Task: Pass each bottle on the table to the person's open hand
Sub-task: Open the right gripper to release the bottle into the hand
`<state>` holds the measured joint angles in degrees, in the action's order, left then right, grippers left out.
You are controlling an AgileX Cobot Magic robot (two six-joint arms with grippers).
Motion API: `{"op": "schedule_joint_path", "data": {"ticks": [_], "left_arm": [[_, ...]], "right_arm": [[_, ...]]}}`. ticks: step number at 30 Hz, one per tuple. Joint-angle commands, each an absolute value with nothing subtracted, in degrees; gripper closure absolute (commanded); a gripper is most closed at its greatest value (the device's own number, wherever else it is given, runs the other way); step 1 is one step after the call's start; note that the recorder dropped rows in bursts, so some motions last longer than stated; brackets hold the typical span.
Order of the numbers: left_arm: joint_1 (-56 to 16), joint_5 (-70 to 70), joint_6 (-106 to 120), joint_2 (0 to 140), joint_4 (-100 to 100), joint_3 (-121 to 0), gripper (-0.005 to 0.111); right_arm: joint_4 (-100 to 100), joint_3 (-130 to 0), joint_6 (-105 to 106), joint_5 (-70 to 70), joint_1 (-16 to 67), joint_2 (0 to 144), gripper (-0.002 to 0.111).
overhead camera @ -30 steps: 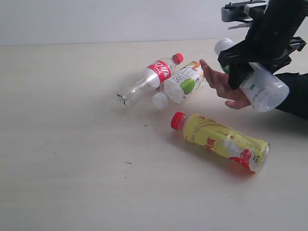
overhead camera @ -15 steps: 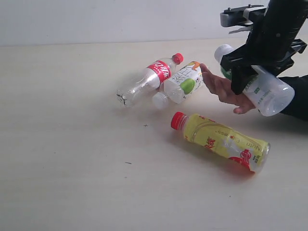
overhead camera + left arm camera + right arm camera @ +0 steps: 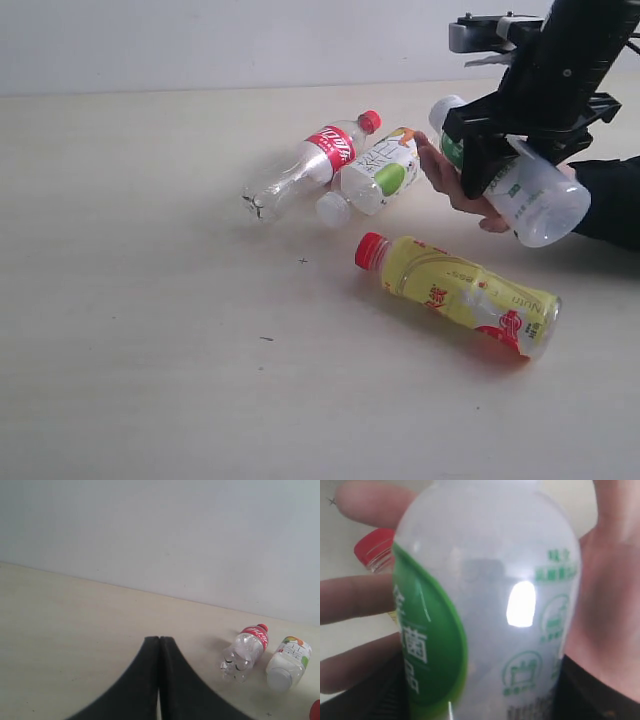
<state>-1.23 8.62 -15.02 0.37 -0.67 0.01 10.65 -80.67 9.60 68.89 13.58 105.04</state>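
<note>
Item one, my right claw [image 3: 497,160]: clamped across the middle of the whitish bottle [image 3: 540,200] with the green label, holding it tilted over the person's open hand [image 3: 455,182] so the palm can take it (whether it touches skin yet, I cannot tell). Item two, my left claw [image 3: 159,642]: pressed together and empty, sitting well off from the handover. Item three, the table [image 3: 150,350]: the yellow bottle [image 3: 460,292], the red-labelled bottle [image 3: 318,158] and the fruit-labelled bottle [image 3: 378,175] lie on their sides awaiting delivery, the last two side by side near the hand.
</note>
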Motion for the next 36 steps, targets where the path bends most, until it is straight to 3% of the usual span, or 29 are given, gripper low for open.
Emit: {"op": "schedule_joint_path", "data": {"ticks": [1,9,13,36], "left_arm": [[-1.6,8.4,-14.8,0.0,-1.0,0.0,0.107],[-1.6,8.4,-14.8,0.0,-1.0,0.0,0.107],[-1.6,8.4,-14.8,0.0,-1.0,0.0,0.107],[-1.6,8.4,-14.8,0.0,-1.0,0.0,0.107]], "right_arm": [[10.2,-80.9,10.3,68.6,13.3,106.1,0.084],[10.2,-80.9,10.3,68.6,13.3,106.1,0.046],[10.2,-80.9,10.3,68.5,13.3,106.1,0.037],[10.2,-81.1,10.3,65.8,13.3,106.0,0.035]]}}
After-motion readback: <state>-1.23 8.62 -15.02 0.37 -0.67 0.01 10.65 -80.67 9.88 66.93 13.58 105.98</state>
